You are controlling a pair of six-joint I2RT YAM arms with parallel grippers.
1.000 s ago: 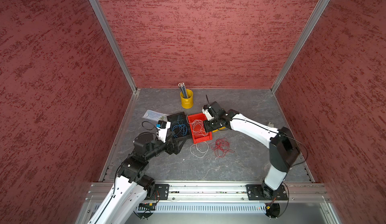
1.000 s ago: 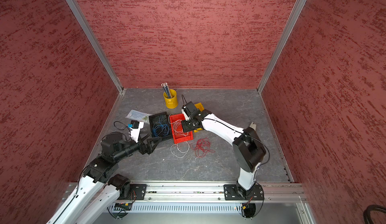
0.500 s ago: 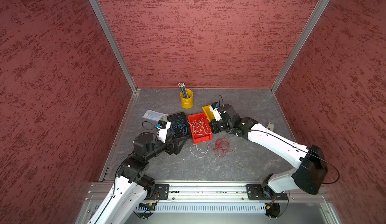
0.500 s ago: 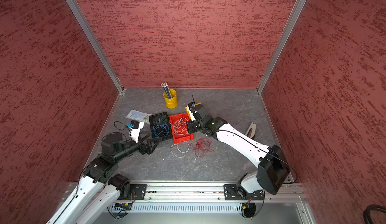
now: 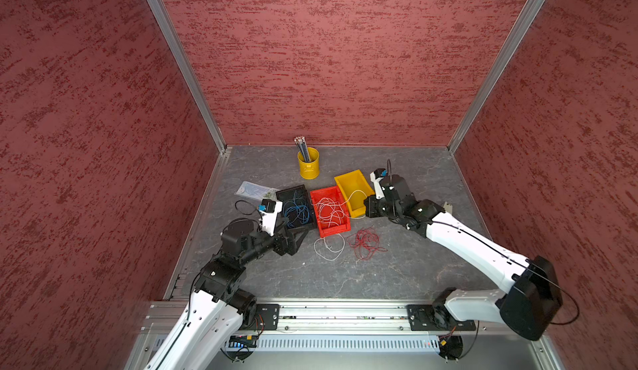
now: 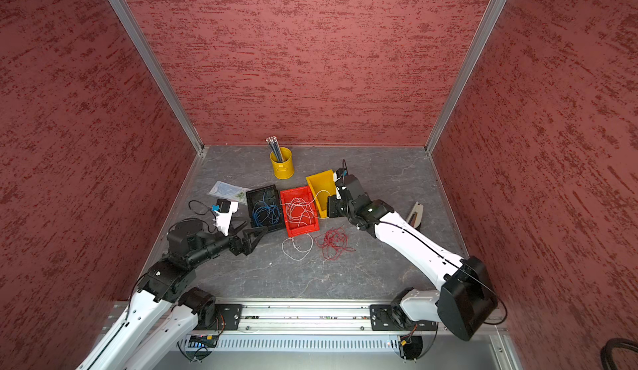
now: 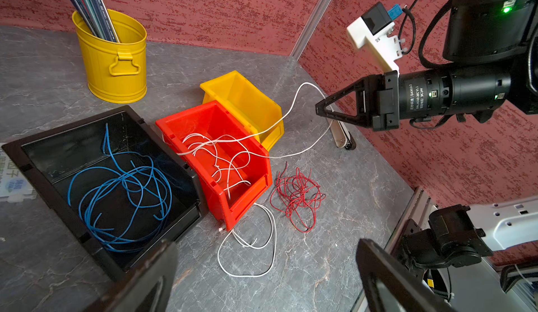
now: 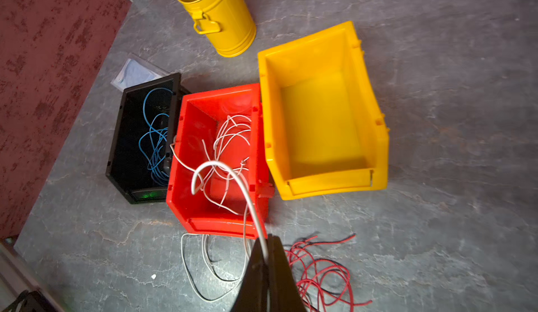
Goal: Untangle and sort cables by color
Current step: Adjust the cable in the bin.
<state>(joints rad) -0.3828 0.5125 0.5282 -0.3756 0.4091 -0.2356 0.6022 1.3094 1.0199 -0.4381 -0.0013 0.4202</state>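
Blue cables [image 5: 297,209] lie coiled in the black bin [image 7: 43,179]. Whitish cables [image 5: 329,209] fill the red bin [image 5: 335,230], and one white loop [image 5: 329,247] spills onto the floor in front of it. A tangle of red cables [image 5: 366,244] lies on the floor beside that loop. My right gripper [image 8: 267,237] is shut on a white cable [image 7: 294,104] that runs over the corner of the empty yellow bin [image 5: 354,189] into the red bin. My left gripper [image 7: 265,242] hovers open near the black bin's front corner, holding nothing.
A yellow cup of pencils [image 5: 308,164] stands behind the bins. A clear plastic bag [image 5: 253,189] lies left of the black bin. A small beige tool [image 5: 447,206] rests by the right wall. Red walls close three sides, and a metal rail [image 5: 345,308] runs along the front.
My right arm has swung right, from over the red bin to beyond the yellow bin, drawing the white cable out with it. The left arm has not moved.
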